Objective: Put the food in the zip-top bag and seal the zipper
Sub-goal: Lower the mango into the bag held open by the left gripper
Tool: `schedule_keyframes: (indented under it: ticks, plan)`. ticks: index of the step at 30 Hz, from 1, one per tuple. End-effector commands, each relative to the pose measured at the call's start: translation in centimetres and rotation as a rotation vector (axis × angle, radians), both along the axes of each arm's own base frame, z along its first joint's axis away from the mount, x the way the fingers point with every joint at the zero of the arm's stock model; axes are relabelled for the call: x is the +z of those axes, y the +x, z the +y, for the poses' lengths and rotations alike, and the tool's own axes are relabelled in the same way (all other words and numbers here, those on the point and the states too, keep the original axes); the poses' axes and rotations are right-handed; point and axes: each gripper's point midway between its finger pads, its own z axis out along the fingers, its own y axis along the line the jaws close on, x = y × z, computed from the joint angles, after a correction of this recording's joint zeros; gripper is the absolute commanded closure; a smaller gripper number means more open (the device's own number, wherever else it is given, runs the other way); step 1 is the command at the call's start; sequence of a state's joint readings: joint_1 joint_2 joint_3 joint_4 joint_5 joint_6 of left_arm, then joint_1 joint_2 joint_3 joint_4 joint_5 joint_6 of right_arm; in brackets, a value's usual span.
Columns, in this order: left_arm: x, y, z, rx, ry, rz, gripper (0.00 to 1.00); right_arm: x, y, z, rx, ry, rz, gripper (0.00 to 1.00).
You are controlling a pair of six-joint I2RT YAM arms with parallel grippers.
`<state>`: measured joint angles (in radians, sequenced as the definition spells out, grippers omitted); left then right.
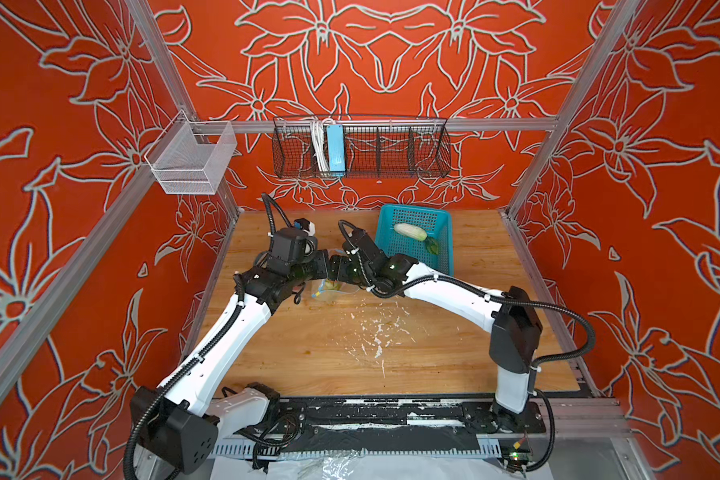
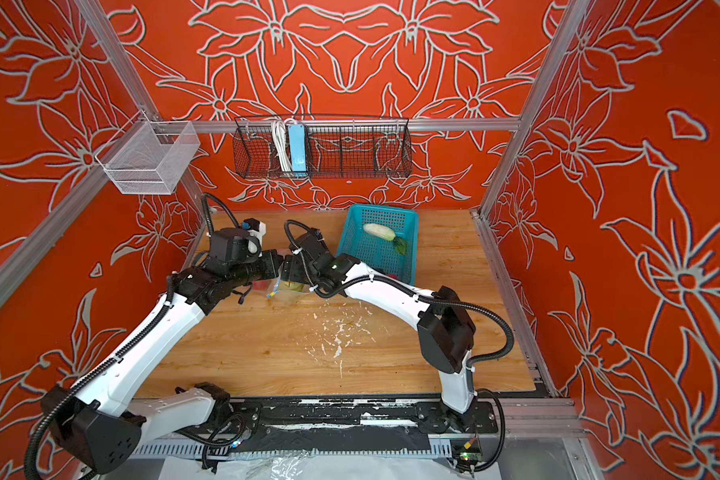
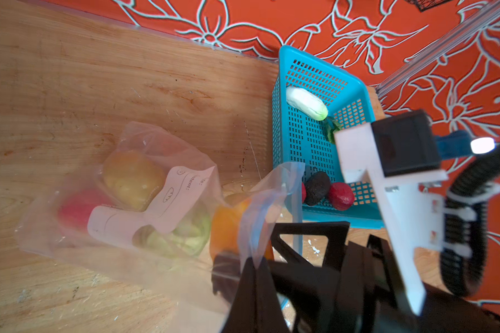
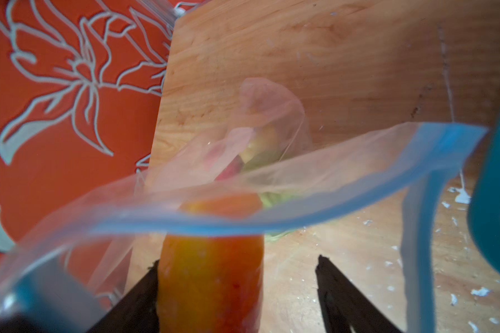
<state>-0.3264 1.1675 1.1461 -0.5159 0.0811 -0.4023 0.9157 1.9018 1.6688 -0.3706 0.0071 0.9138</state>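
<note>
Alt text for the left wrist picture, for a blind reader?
A clear zip-top bag lies on a wooden table, holding toy produce, an orange-yellow pepper at its mouth. Beside it, a teal basket holds a white radish.

A teal perforated basket (image 1: 410,251) sits at one o'clock on the wooden table (image 1: 308,357), white flecks (image 1: 373,332) near its centre. At twelve hangs a black wire basket (image 1: 395,151) holding a light-blue power strip (image 1: 335,150); at ten, a white mesh bin (image 1: 190,162).

Top views: bright, even light is falling on the table (image 1: 433,353); edges are bowing.
Left wrist view: zip-top bag (image 3: 127,201) is blurring; a status light (image 3: 482,145) is glaring.
Right wrist view: pepper (image 4: 211,274) and zipper (image 4: 214,226) are smearing out of focus.
</note>
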Motion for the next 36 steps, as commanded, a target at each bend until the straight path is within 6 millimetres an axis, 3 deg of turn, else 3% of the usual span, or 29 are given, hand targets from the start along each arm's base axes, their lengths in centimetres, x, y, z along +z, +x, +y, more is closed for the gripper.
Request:
schedule_keyframes:
  ticks: [1, 2, 6, 12, 24, 29, 36]
  plan:
    - [1.5, -0.2, -0.1, -0.002, -0.028, -0.026, 1.0, 1.1, 0.5, -0.1, -0.019, -0.005, -0.024, 0.07]
    - [1.5, -0.1, 0.0, 0.003, -0.022, -0.027, 1.0, 1.3, 0.5, -0.3, -0.024, -0.005, -0.032, 0.02]
    - [2.0, 0.2, 0.5, 0.029, -0.006, -0.024, 1.0, 2.3, 0.5, -1.4, -0.042, -0.024, -0.064, 0.02]
    - [4.9, 0.2, 0.5, 0.034, -0.027, -0.048, 1.0, 1.7, 0.8, -2.6, -0.064, -0.036, -0.025, 0.02]
    - [7.0, 1.2, 0.4, 0.065, -0.049, -0.066, 1.0, 9.1, -0.4, -5.3, -0.023, 0.053, -0.17, 0.02]
    - [7.9, 1.7, 0.1, 0.075, -0.086, -0.069, 1.0, 7.7, 0.3, -6.8, 0.001, 0.015, -0.105, 0.02]
    - [8.9, 1.5, -0.6, 0.067, -0.156, -0.066, 1.0, 7.4, 0.8, -8.7, 0.023, 0.014, -0.105, 0.02]
